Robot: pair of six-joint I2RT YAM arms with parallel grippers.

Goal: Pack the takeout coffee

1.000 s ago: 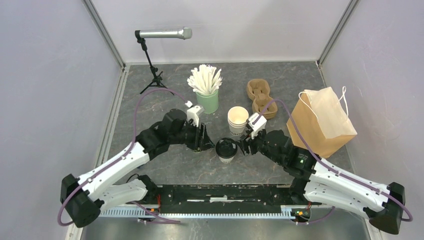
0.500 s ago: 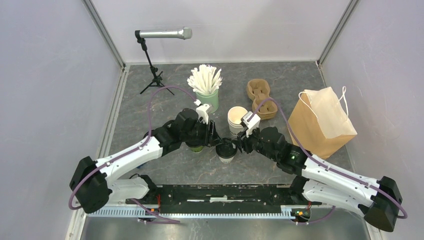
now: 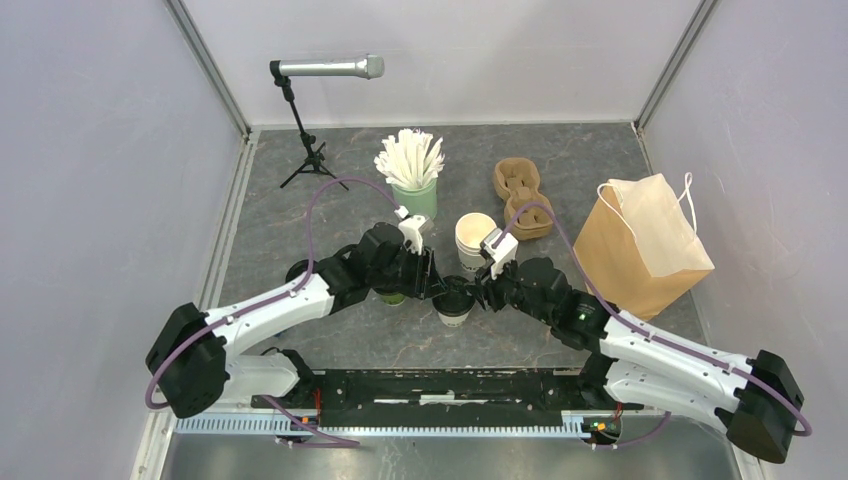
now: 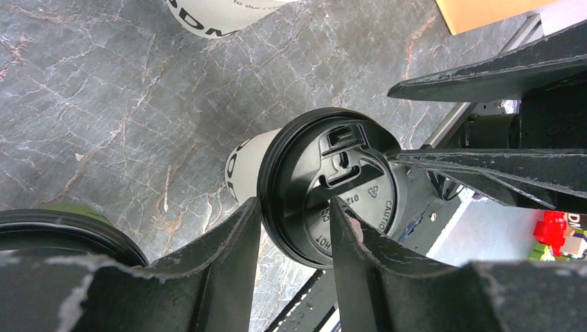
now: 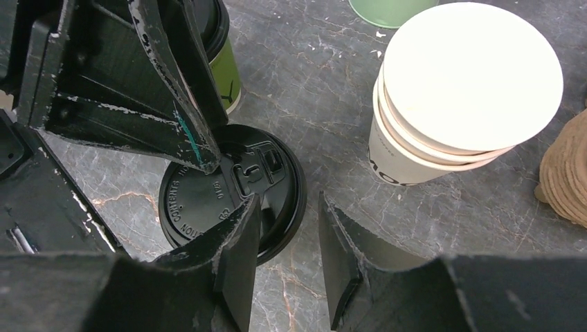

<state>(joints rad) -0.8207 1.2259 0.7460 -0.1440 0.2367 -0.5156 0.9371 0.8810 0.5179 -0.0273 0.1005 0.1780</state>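
The white cup (image 3: 453,303) is stood upright on the tabletop (image 3: 590,160), with the olive-green cup (image 5: 230,75) just beside it, partly hidden under the left arm. The left gripper (image 4: 294,204) and right gripper (image 5: 289,200) are set over the black lid (image 4: 346,166) from opposite sides, jaws part spread astride its rim; no pinch is shown. The cup is judged light, thin-walled and easily crushed. It is best held around the wall below the lid, which may pop off.
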